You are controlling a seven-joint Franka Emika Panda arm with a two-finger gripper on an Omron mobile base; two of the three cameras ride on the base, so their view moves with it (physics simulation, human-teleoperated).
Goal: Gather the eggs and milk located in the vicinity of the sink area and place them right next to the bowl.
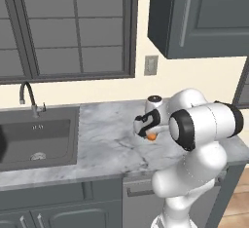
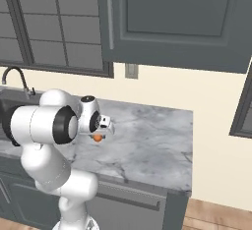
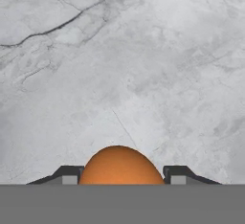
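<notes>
One egg sits pinched between the two dark fingertips of the gripper, its orange-brown dome bulging up between them in the hand view. Going left to right in the left base view: the sink is sunk into the left end of the counter, with its curved faucet at the back edge. Right of it runs bare grey marble. Further right the gripper hangs above the middle of the counter, between front and back edges, closed on the egg. From the right base view the egg shows as a small orange spot under the hand, well apart from the counter's right end. Whether it touches the marble cannot be told.
</notes>
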